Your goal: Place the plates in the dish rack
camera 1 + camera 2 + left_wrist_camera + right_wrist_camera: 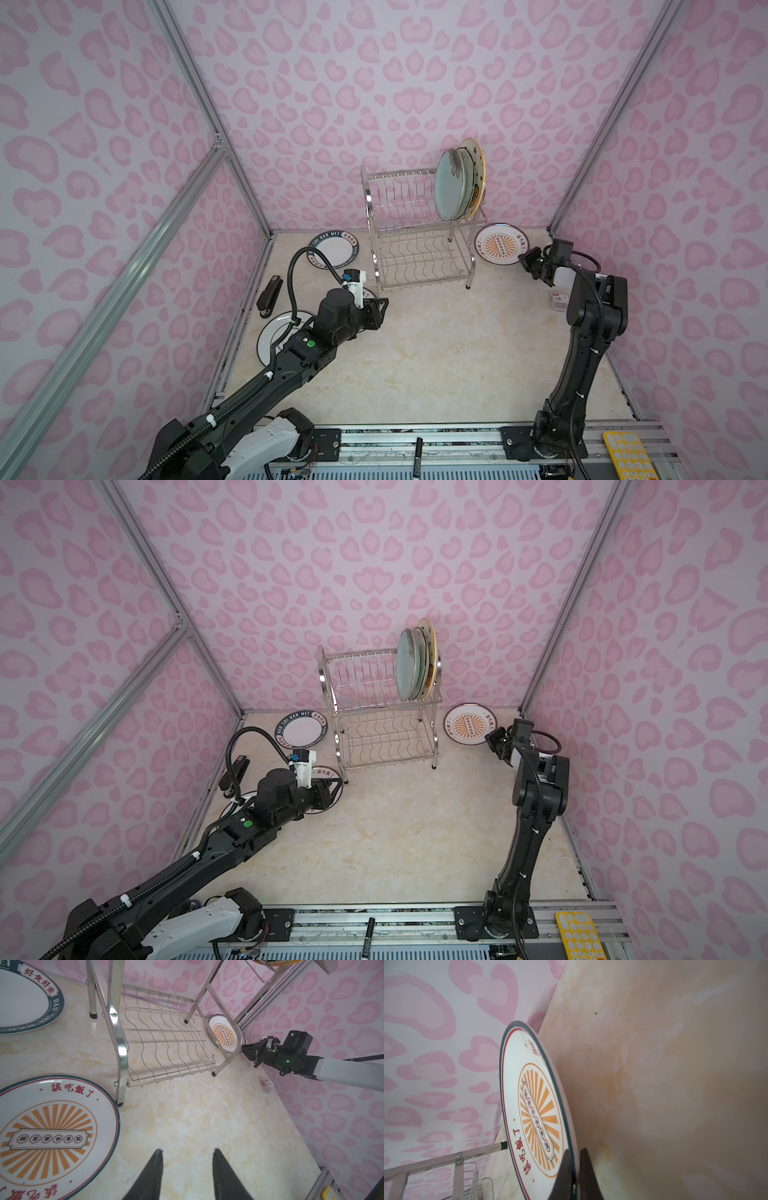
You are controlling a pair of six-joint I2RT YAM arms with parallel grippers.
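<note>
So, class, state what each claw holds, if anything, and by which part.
The right claw grips the right-hand orange-sunburst plate by its rim; the left claw is open and holds nothing.

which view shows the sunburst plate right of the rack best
The right wrist view: the plate is close up, with the right gripper shut on its rim. Both top views show it small beside the rack; the left wrist view shows it distant, partly behind the rack's frame.

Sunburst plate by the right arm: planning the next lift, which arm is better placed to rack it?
Right. The right claw is shut on the rim of the orange-sunburst plate beside the dish rack; the left claw is open and empty, farther away.
</note>
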